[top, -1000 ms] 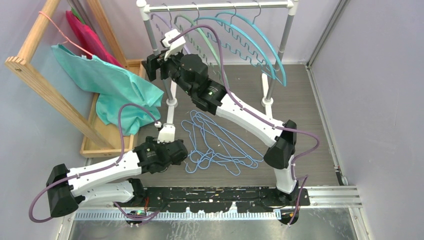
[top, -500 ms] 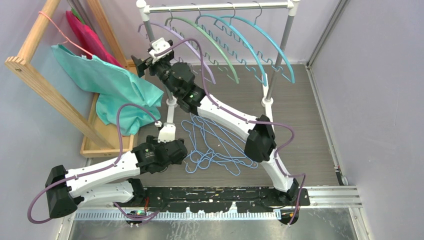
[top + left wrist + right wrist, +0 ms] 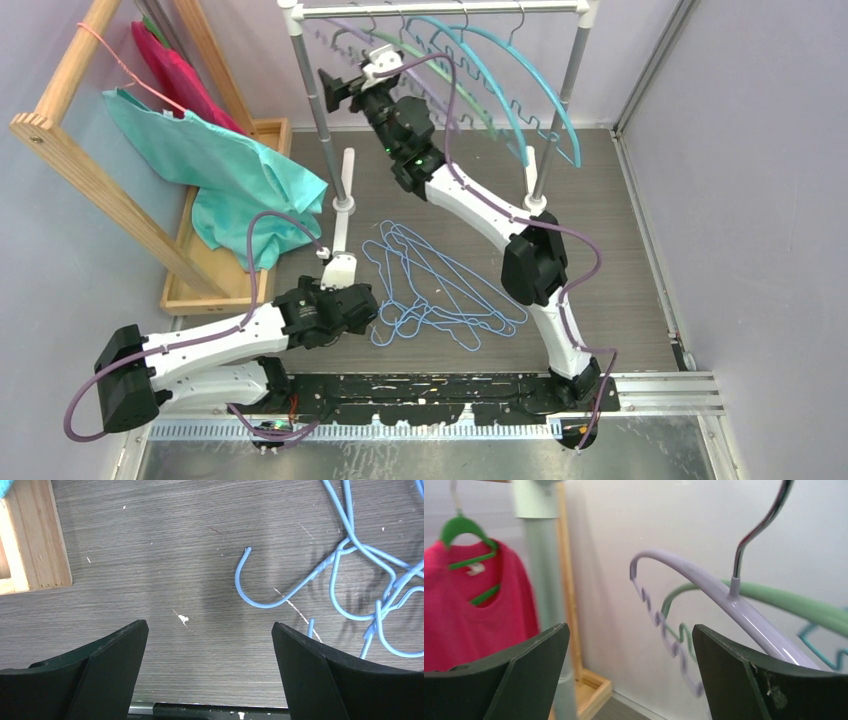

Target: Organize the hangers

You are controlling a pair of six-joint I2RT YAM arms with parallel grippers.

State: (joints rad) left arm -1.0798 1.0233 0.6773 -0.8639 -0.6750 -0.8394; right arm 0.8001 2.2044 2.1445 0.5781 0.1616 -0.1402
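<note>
Right gripper: jaws apart, empty, just before purple hanger on rail, 12 o'clock.
Left gripper: jaws apart, empty.
Wire hangers: tangled on table, 3 o'clock of that gripper.

This looks like a robotics lab test cell rather than a home or a shop. Plain lavender-grey panel walls box in a small grey wood-grain tabletop, which has bare aluminium framing along its near edge. Two white-and-black robot arms, the left and the right, are bolted to a black perforated base plate. The clothing items read as staged props: a small silver-and-white garment rail, a slanted bare-wood rack, and a loose heap of light-blue wire hangers lying directly on the tabletop.
</note>
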